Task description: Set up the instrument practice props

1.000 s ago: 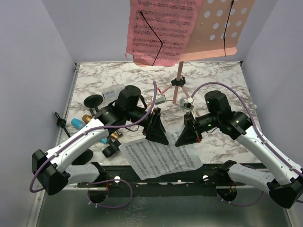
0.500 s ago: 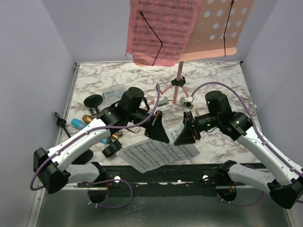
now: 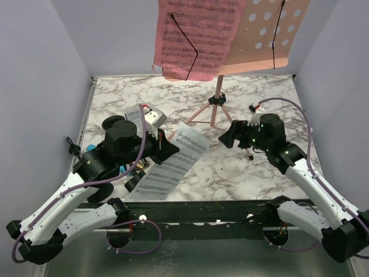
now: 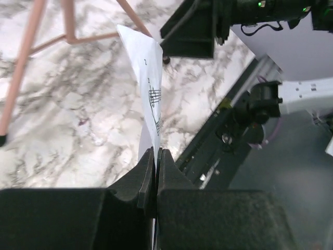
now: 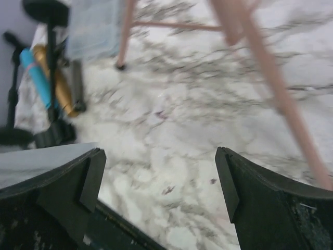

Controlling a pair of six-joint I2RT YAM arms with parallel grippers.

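The pink music rack (image 3: 271, 34) stands at the back on thin tripod legs (image 3: 210, 112), with a pink sheet-music page (image 3: 196, 34) on its left half. My left gripper (image 3: 167, 151) is shut on the edge of a white sheet-music page (image 3: 173, 161), which slants up off the table. In the left wrist view, the page (image 4: 151, 88) rises edge-on from the shut jaws (image 4: 156, 156). My right gripper (image 3: 230, 135) hangs open and holds nothing, right of the tripod. The blue microphone (image 5: 36, 75) and gold microphone (image 5: 57, 83) lie at the left by a black mic mount (image 5: 44, 10).
A clear plastic box (image 5: 96, 26) lies behind the microphones. A black bracket (image 3: 72, 147) hangs over the table's left edge. A second round black base (image 3: 134, 183) sits left of the white page's near end. Purple walls close in three sides.
The left gripper shut on the white page and pulled it left, up off the table. The right gripper let go, opened wide and moved toward the tripod.
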